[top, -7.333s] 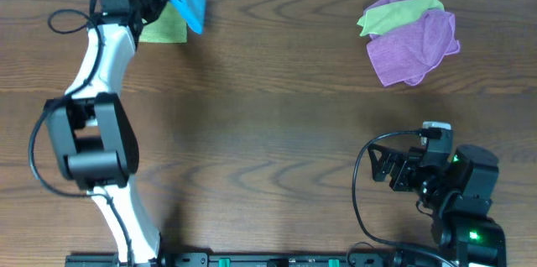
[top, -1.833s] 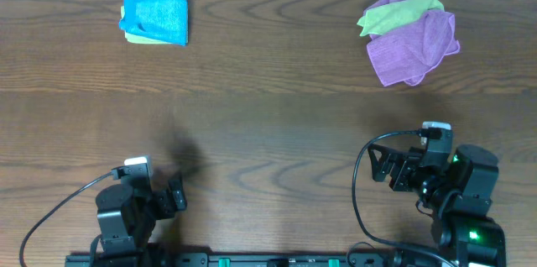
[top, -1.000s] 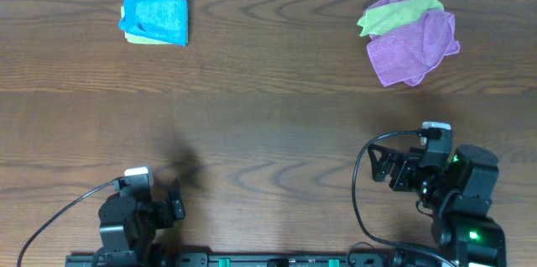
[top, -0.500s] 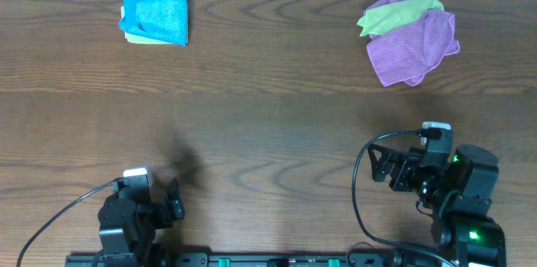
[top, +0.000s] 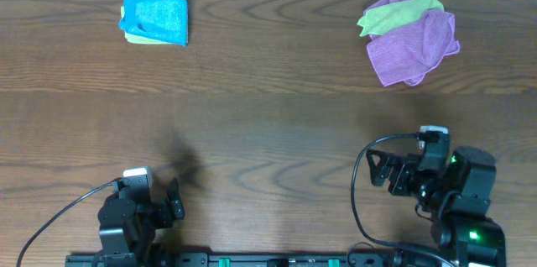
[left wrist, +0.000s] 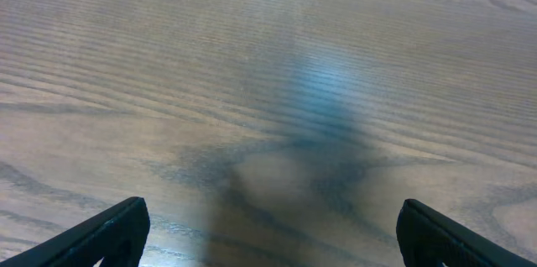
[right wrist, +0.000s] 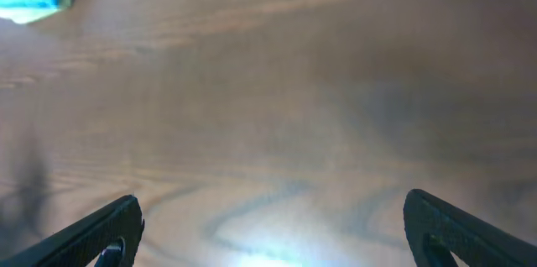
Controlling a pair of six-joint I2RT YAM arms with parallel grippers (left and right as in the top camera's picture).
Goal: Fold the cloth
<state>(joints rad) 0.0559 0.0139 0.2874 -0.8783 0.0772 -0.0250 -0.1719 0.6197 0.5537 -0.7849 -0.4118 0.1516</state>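
1. The bright sky-blue soft textured cloth [top: 154, 17] lies folded into a small rectangle at the far left of the brown wooden table [top: 268, 124], on top of a yellow-green cloth [top: 134, 39].
2. The left gripper [left wrist: 270, 225] is at the near edge, jaws spread wide, holding nothing.
3. The right gripper [right wrist: 273, 225] is also spread wide and empty, well apart from the cloth.
4. A crumpled purple cloth [top: 415, 49] lies at the far right.

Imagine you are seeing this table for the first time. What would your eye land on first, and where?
The bright blue cloth, folded on a yellow-green cloth at far left, stands out. A crumpled purple cloth with a second yellow-green cloth lies far right. The left arm and right arm sit at the near edge, jaws open and empty.
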